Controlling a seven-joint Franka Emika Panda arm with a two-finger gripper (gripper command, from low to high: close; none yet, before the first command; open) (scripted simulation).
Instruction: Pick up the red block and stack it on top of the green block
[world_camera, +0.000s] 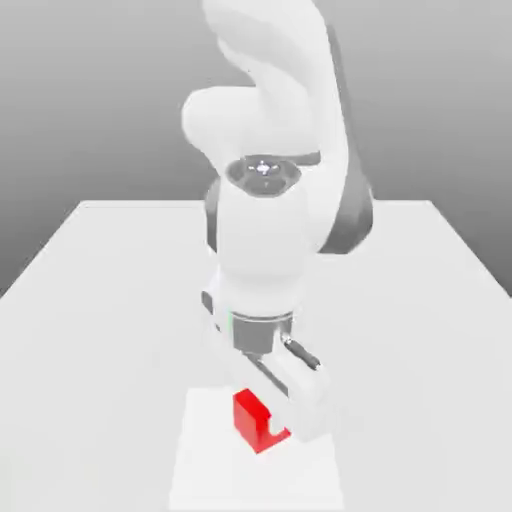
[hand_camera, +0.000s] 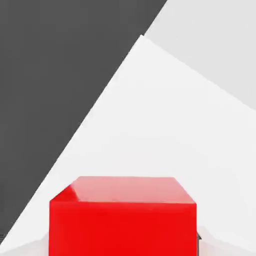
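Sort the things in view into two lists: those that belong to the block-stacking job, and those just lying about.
Belongs to the job:
- small glossy bright red block
- white two-finger robot gripper, closed on it

Just there:
- flat white square sheet
- pale grey tabletop

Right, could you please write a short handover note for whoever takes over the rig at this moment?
Tool: shut on the red block, one finger on either side of it.
Red block: in the grip, low at the white square on the table; I can't tell whether it is touching down or just clear.
Done: the red block is gripped.
Left: raise it clear, carry it over the green block, set it on top, then release and back off. I'd confirm the green block's position before moving sideways.
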